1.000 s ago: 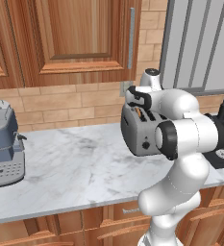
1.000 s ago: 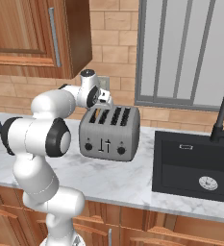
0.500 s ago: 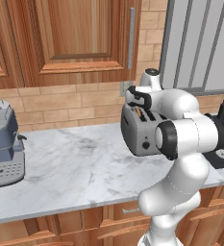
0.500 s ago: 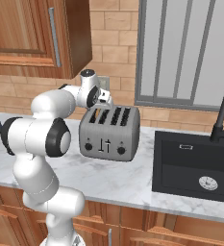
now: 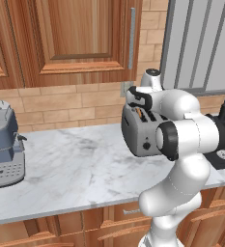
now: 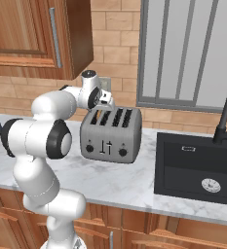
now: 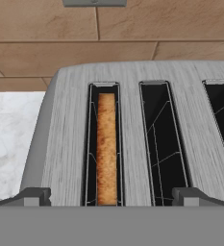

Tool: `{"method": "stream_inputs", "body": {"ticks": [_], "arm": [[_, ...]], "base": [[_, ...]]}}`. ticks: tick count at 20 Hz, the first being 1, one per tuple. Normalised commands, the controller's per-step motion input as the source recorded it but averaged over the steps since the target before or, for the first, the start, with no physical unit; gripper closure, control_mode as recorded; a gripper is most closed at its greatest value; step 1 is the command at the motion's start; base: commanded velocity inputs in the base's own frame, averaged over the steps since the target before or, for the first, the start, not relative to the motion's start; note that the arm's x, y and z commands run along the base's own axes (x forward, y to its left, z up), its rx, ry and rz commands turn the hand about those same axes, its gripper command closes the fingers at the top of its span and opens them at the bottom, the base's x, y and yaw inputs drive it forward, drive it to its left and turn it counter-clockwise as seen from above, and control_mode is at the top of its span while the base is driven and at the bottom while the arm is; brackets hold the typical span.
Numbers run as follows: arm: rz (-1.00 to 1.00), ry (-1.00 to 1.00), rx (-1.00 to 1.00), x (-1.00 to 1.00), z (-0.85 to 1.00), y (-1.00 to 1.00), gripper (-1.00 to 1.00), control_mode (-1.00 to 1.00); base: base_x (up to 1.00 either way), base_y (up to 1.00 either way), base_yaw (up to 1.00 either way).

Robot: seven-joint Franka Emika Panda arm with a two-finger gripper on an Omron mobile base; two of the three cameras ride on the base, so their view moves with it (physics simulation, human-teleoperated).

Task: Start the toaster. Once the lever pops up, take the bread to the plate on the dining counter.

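Boxy grey brushed-metal toaster [image 6: 110,135] standing upright on the white-grey veined marble surface [image 6: 129,182], set toward the back edge, close to the brick wall [image 6: 116,53]. Long axis of the toaster running along that back edge, control face turned toward the front edge. Black sink basin [image 6: 198,168] sunk into the surface just beside the toaster's right end, with a black faucet [image 6: 224,116] rising at its back right.

On the control face, in the right base view: two round black knobs near the lower corners, with a pair of small dark slider levers [image 6: 105,146] in vertical slots between them. Lever height within the slots too small to tell.

Several narrow slots across the toaster top, each running front to back, across the long axis. In the hand view, a thin light-brown slice of bread [image 7: 106,149] with a darker crust standing on edge in the leftmost slot, sunk inside, its top edge lying lengthwise along the slot. Neighbouring slots dark, with wire guides visible.

White arm's two-finger end effector [image 6: 105,98] hanging above the toaster's left end, pointed down, jaws spread wide and gripping nothing. Dark fingertips [image 7: 34,197] straddling the slot with the bread, clear of the metal.

Blue-grey coffee machine [image 5: 3,144] near the far left end of the surface, well apart from the toaster. Brown wooden cabinet doors [image 5: 70,41] above the wall.
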Motion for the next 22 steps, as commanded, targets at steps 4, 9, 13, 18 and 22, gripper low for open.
{"method": "stream_inputs", "body": {"ticks": [4, 9, 13, 18, 22], "arm": [[0.00, 0.00, 0.00, 0.00, 0.00, 0.00, -1.00, -1.00], [0.00, 0.00, 0.00, 0.00, 0.00, 0.00, -1.00, -1.00], [0.00, 0.00, 0.00, 0.00, 0.00, 0.00, -1.00, -1.00], [0.00, 0.00, 0.00, 0.00, 0.00, 0.00, -1.00, -1.00], [0.00, 0.00, 0.00, 0.00, 0.00, 0.00, -1.00, -1.00]], "base": [[0.00, 0.00, 0.00], [0.00, 0.00, 0.00], [0.00, 0.00, 0.00], [0.00, 0.00, 0.00], [0.00, 0.00, 0.00]]}}
